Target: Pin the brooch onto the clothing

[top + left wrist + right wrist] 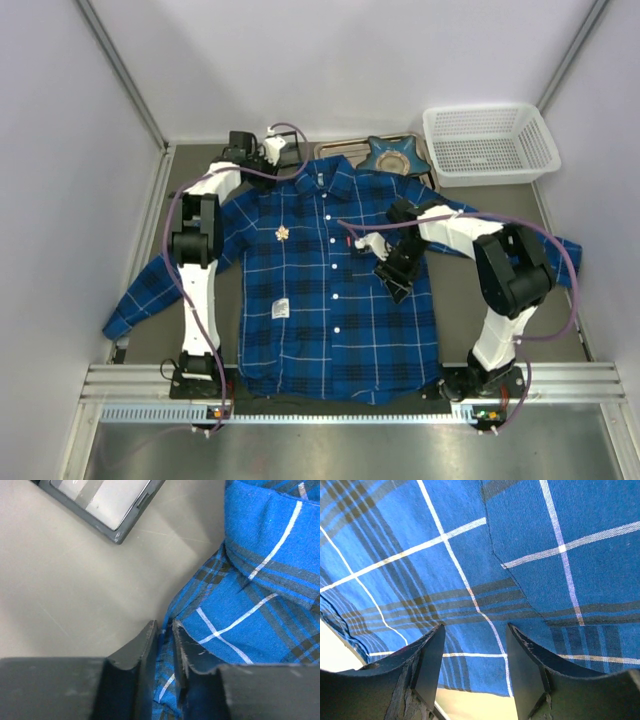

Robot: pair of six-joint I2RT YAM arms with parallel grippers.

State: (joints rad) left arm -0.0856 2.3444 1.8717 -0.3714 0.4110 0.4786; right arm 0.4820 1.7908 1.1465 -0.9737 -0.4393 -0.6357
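Observation:
The blue plaid shirt (330, 290) lies flat and face up on the table. The small pale gold brooch (283, 234) sits on its chest, left of the buttons. My left gripper (262, 150) is at the far left by the shoulder and is shut on a fold of the shirt's edge (167, 680). My right gripper (393, 283) hangs over the shirt right of the buttons, near the chest pocket. Its fingers (432, 652) are open and empty just above the plaid cloth (520, 555). The brooch is out of view in both wrist views.
A blue star-shaped dish (393, 155) rests on a grey tray (345, 148) behind the collar. A white mesh basket (490, 143) stands at the back right. A white label (281, 309) lies on the lower left shirt front. The small black frame's corner shows in the left wrist view (107, 507).

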